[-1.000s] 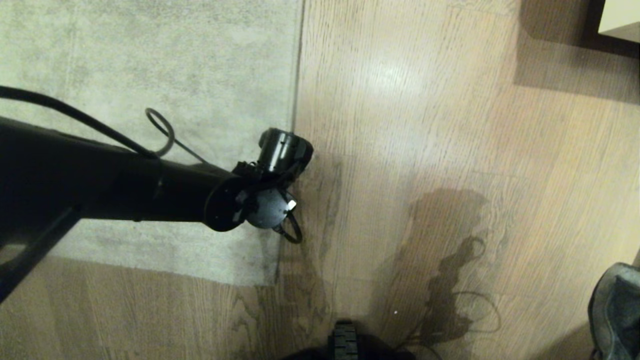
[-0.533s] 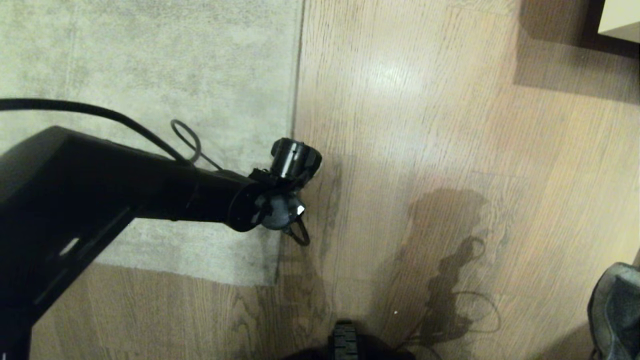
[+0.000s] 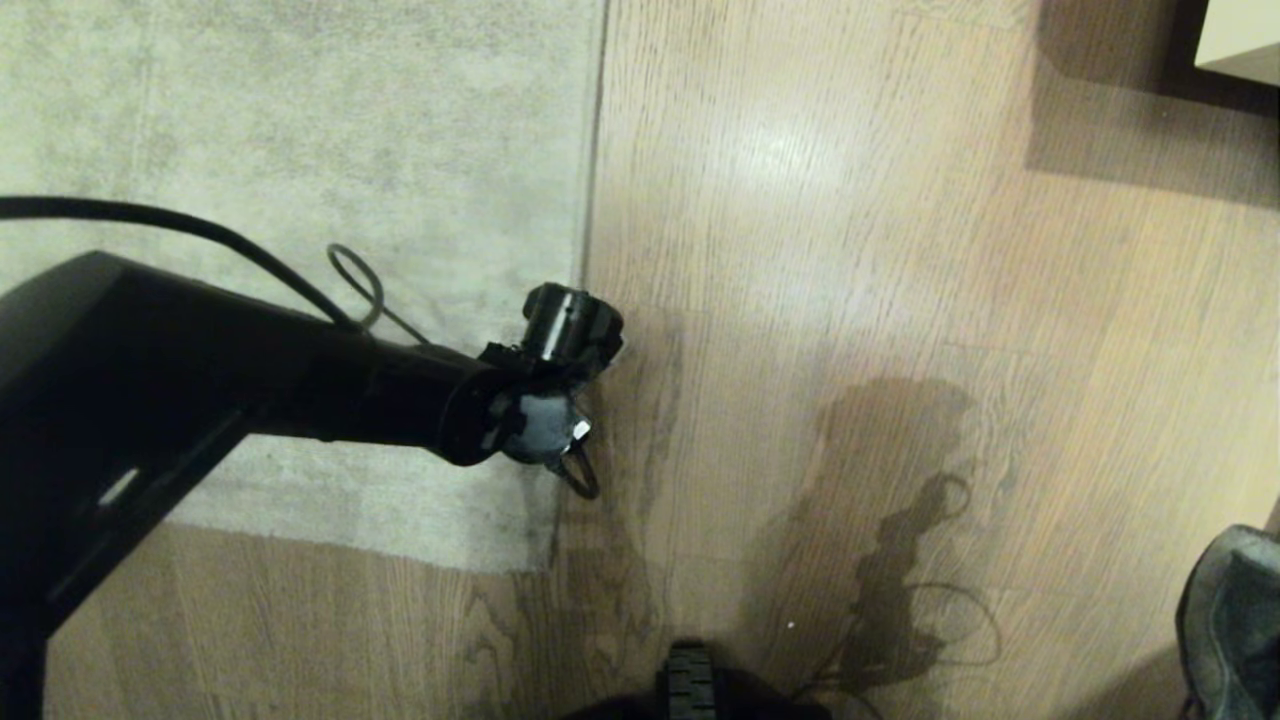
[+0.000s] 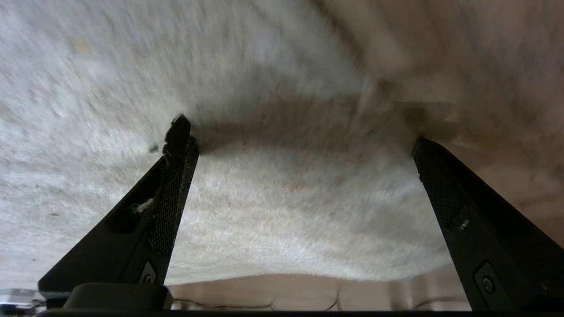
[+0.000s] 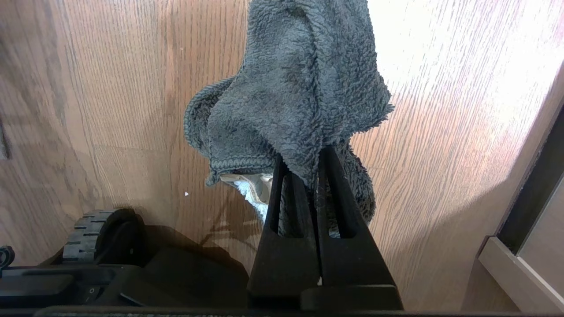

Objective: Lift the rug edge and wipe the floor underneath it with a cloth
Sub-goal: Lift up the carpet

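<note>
Head view: wheel [image 3: 689,680] near rug [image 3: 300,120].

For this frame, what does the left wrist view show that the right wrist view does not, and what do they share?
Left wrist only: the left gripper open, one finger down on the rug, the other near the rug's edge.

Right wrist only: the right gripper shut on the cloth, with a base wheel nearby.

Both: the floor of wood planks, also showing past the rug edge in the left wrist view.
</note>
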